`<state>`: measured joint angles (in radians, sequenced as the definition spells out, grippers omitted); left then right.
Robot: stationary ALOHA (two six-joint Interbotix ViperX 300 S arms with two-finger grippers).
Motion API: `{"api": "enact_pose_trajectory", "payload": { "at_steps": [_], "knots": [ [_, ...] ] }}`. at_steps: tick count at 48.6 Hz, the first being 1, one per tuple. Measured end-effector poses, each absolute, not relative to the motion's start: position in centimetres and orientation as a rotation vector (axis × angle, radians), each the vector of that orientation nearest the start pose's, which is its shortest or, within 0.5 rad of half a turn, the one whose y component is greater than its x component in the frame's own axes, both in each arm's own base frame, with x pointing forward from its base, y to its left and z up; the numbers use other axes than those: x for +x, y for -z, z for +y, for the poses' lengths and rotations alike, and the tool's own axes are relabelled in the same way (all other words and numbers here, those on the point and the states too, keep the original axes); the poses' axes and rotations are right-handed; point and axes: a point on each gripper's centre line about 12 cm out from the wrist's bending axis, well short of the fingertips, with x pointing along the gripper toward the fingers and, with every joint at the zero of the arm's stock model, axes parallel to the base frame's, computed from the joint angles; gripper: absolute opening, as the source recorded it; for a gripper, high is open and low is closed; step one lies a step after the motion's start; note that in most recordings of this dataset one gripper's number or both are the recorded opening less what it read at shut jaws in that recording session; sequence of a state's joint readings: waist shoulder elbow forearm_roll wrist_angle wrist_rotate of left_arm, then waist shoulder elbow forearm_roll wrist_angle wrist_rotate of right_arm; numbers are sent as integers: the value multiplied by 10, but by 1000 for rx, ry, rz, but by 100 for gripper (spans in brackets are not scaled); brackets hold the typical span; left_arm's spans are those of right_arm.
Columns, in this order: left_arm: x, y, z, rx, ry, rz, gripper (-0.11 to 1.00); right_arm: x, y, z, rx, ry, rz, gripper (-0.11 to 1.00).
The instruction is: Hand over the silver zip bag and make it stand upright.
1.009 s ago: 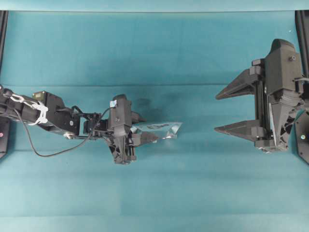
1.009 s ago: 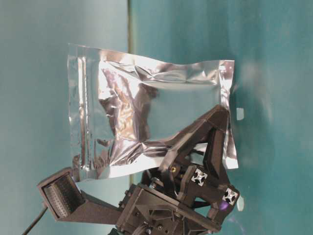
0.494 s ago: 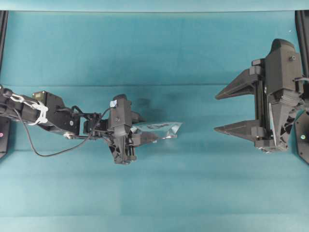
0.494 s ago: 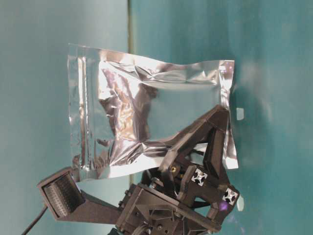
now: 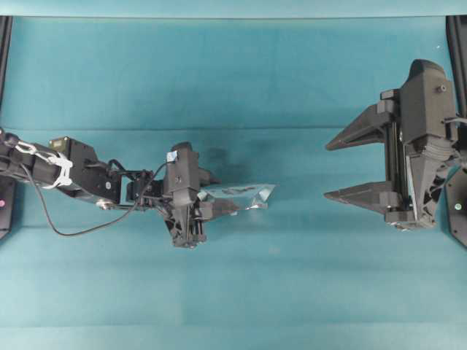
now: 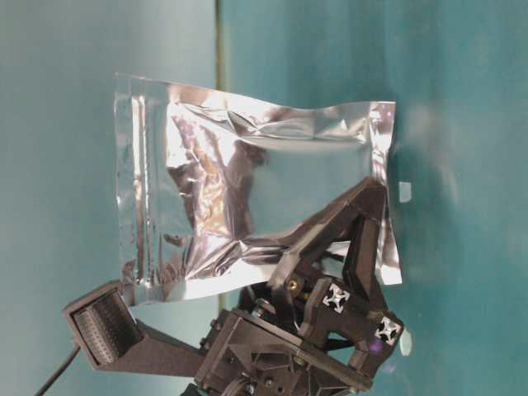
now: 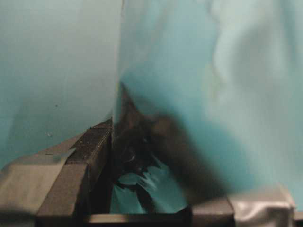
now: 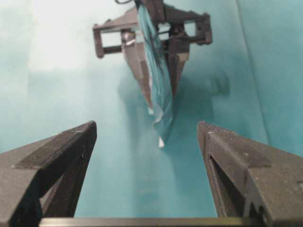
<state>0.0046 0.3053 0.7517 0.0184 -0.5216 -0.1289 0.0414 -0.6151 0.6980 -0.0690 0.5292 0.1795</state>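
Two grippers facing each other across the teal table (image 5: 233, 73): on the left, the left gripper (image 5: 211, 208) is pinching the silver zip bag (image 5: 244, 197) by one edge, holding it edge-on and upright on the cloth. On the right, well apart, the right gripper (image 5: 350, 166) is waiting with jaws spread wide. For a clean handover, the receiver is probably needing to centre the free edge between its fingers and clamp before the giver lets go.
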Motion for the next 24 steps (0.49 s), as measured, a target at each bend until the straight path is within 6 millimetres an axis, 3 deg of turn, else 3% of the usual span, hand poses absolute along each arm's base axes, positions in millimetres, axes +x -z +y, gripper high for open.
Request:
{"api": "enact_pose_trajectory", "payload": {
  "at_steps": [24],
  "knots": [
    [396,-74,1,-114,-26,537,30,272,-316,7,95,28,575,87]
  ]
}}
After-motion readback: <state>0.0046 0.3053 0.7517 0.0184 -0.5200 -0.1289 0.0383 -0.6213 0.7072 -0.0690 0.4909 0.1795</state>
